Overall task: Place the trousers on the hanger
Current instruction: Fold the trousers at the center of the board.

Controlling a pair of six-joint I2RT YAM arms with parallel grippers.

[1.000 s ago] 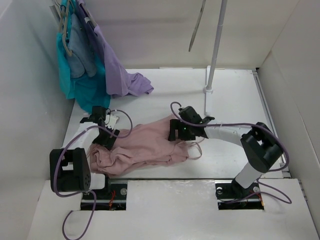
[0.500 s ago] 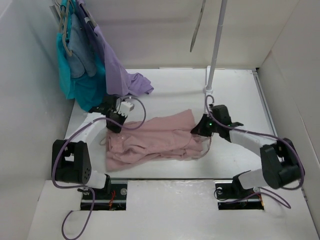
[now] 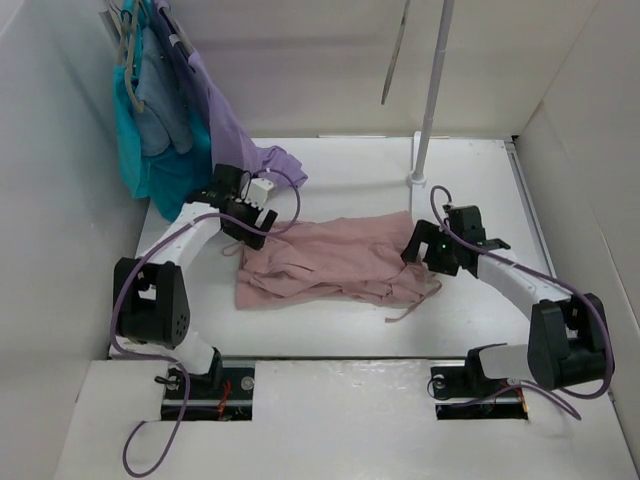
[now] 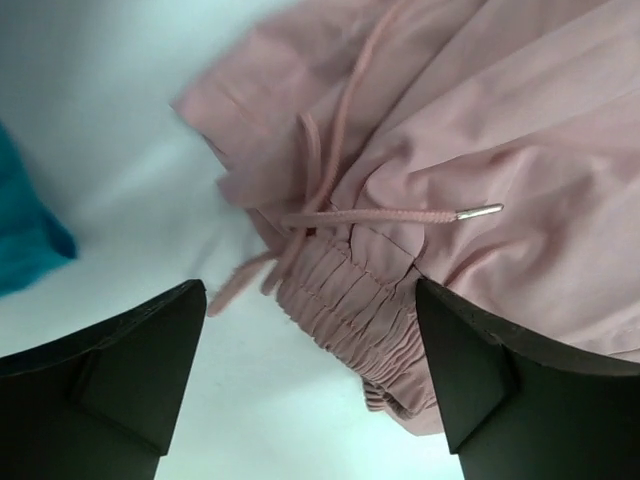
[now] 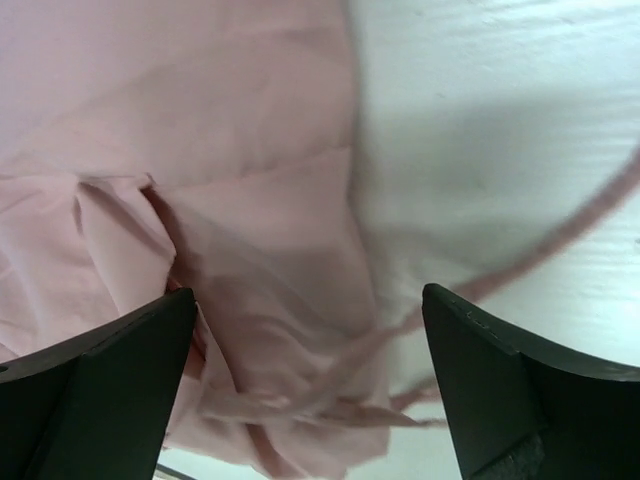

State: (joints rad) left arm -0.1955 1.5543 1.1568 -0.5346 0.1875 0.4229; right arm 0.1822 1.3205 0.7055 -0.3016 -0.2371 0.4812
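The dusty-pink trousers (image 3: 330, 262) lie crumpled on the white table, mid-view. My left gripper (image 3: 245, 228) is at their left end, jaws wide open. In the left wrist view (image 4: 310, 390) the gathered waistband (image 4: 350, 295) and drawstrings (image 4: 380, 215) lie between and below the open fingers. My right gripper (image 3: 424, 252) is at the trousers' right end, also open. In the right wrist view (image 5: 305, 390) it hangs over folded pink fabric (image 5: 220, 150) and a loose drawstring (image 5: 560, 240). A thin grey bar, the hanger (image 3: 392, 60) seen edge-on, hangs beside the pole at the back.
A white pole (image 3: 432, 80) stands on a base (image 3: 417, 180) at the back. A teal garment (image 3: 165, 175) and a lilac garment (image 3: 240, 150) hang on pale hangers at the back left, the lilac one trailing onto the table. White walls close in left and right.
My left gripper has moved toward the back and to the right, my right gripper mainly to the right. The trousers have shifted back and to the right and lie more spread out.
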